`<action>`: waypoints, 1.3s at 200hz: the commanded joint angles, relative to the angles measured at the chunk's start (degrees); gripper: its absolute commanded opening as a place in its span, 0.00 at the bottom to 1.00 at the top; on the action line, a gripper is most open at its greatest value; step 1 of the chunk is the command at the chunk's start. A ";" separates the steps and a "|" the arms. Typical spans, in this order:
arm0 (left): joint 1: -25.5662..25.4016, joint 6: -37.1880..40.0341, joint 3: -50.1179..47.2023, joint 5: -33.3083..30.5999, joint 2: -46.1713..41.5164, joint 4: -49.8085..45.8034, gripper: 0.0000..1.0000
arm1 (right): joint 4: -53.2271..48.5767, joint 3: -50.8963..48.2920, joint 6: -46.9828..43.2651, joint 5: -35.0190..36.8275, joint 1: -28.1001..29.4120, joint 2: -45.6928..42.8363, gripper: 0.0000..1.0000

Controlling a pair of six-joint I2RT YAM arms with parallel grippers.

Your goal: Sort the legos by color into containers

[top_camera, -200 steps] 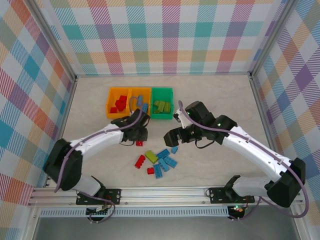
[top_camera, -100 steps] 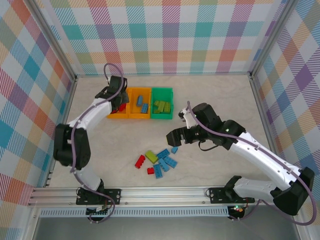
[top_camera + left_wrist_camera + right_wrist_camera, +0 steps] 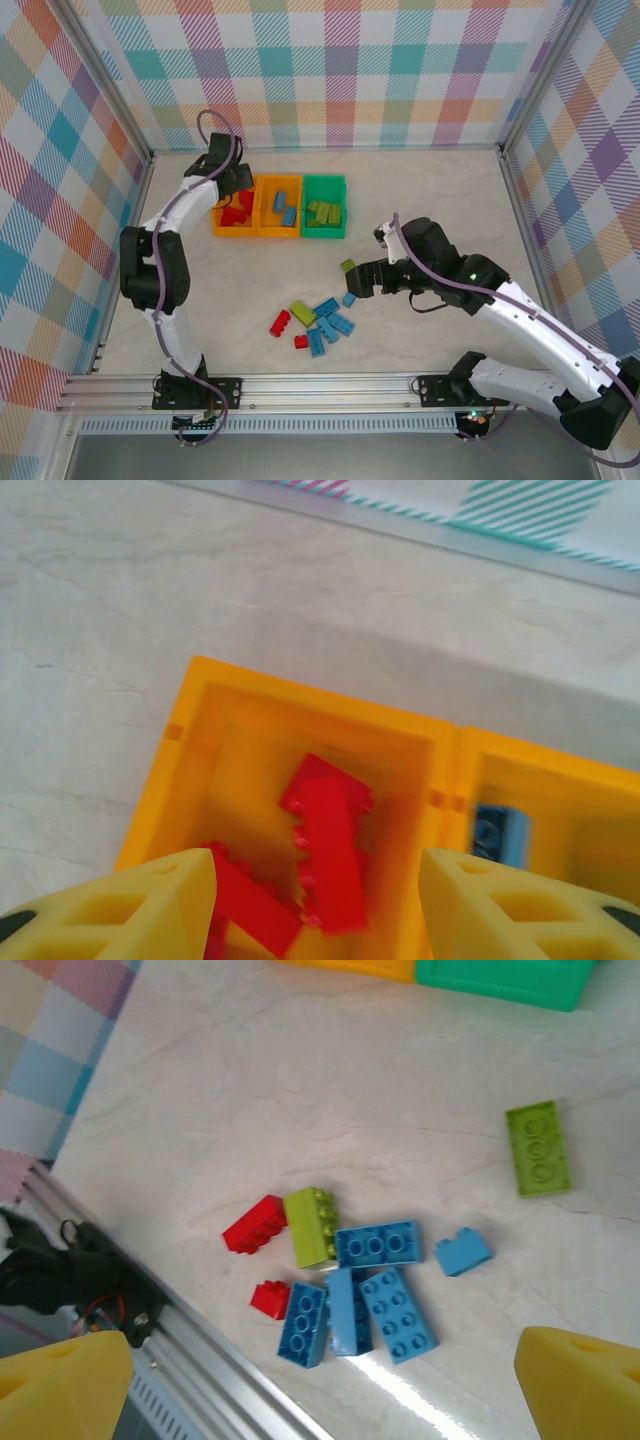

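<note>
The left pincer (image 3: 315,880) hangs half open and empty over the left orange bin (image 3: 190,740), red bricks (image 3: 325,845) lying inside — the red drop looks done. Seen from above, the right pincer (image 3: 358,280), wide open and holding nothing, hovers above the table (image 3: 430,200); next, likely, it must close on the lone lime brick (image 3: 346,265) at its 10 o'clock — green bin (image 3: 324,178) beyond at 11.

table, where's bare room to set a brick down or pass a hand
Bare: between the orange bins and the loose bricks, and right of the green bin to the wall. Crowded: around the loose bricks and the lone green brick.
</note>
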 commanded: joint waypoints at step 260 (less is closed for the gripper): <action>-28.40 48.37 -54.13 31.60 -74.18 -2.90 1.00 | 6.93 15.21 -8.19 12.67 -5.51 50.23 0.28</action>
